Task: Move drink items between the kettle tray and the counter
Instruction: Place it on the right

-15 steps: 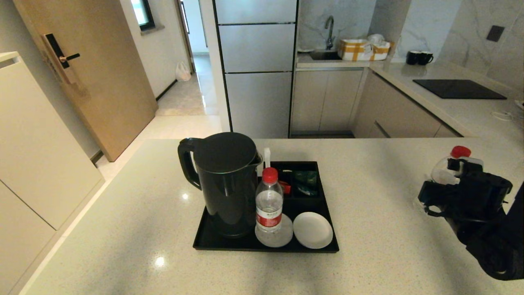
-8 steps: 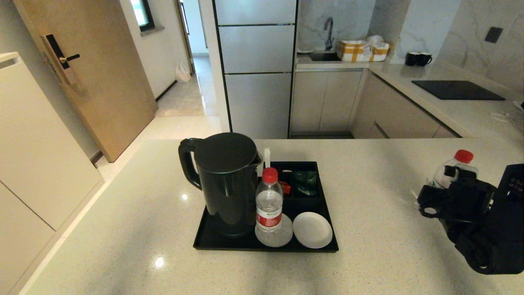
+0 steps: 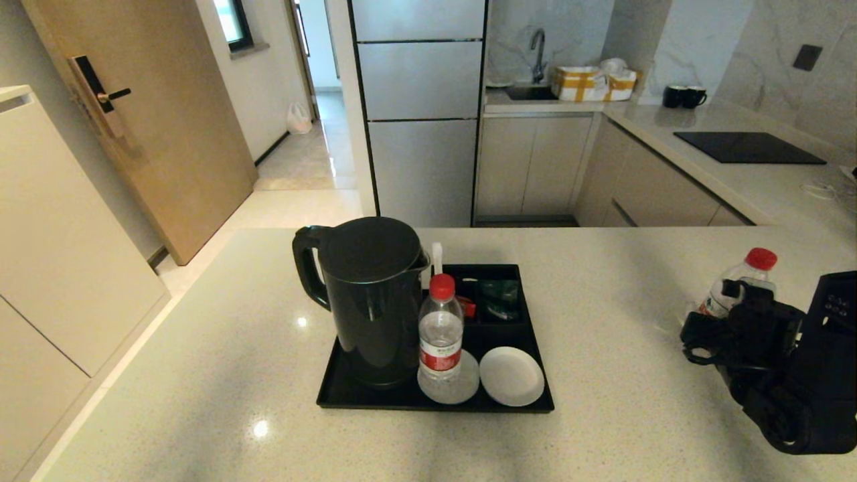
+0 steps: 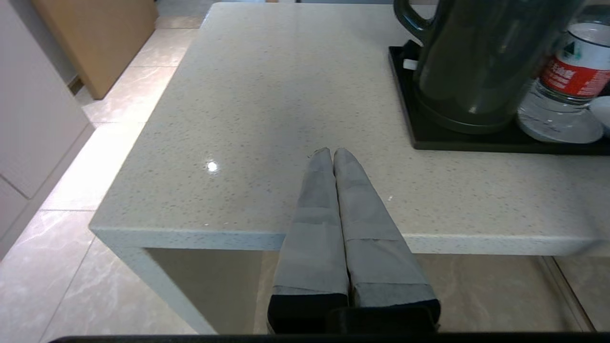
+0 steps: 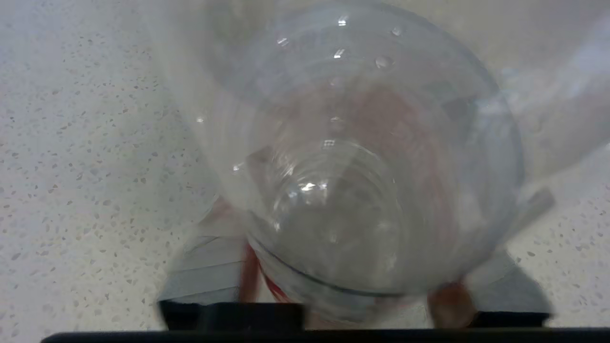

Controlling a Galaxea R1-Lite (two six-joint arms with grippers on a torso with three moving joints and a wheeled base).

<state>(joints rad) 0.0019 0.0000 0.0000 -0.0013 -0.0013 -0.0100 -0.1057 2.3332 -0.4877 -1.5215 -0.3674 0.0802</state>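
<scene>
My right gripper (image 3: pixel 726 302) is at the right edge of the counter (image 3: pixel 616 301), opening around a clear water bottle (image 3: pixel 748 273) with a red cap, which leans over just above the stone. In the right wrist view the bottle (image 5: pixel 362 166) fills the space between the grey fingers (image 5: pixel 209 276). The black kettle (image 3: pixel 371 301) stands on the kettle tray (image 3: pixel 428 402). A second red-capped bottle (image 3: pixel 440 331) stands upright beside it on a saucer. My left gripper (image 4: pixel 332 151) is shut and empty, parked over the counter's near edge.
An empty white saucer (image 3: pixel 511 375) lies in the tray's front right corner, with sachets (image 3: pixel 499 294) in the back compartments. Behind the counter are a fridge (image 3: pixel 418 114), a sink (image 3: pixel 535 87) and a black hob (image 3: pixel 746 146).
My right gripper has sunk towards the counter with the bottle, and the bottle still leans over. The kettle, tray and left arm are unmoved.
</scene>
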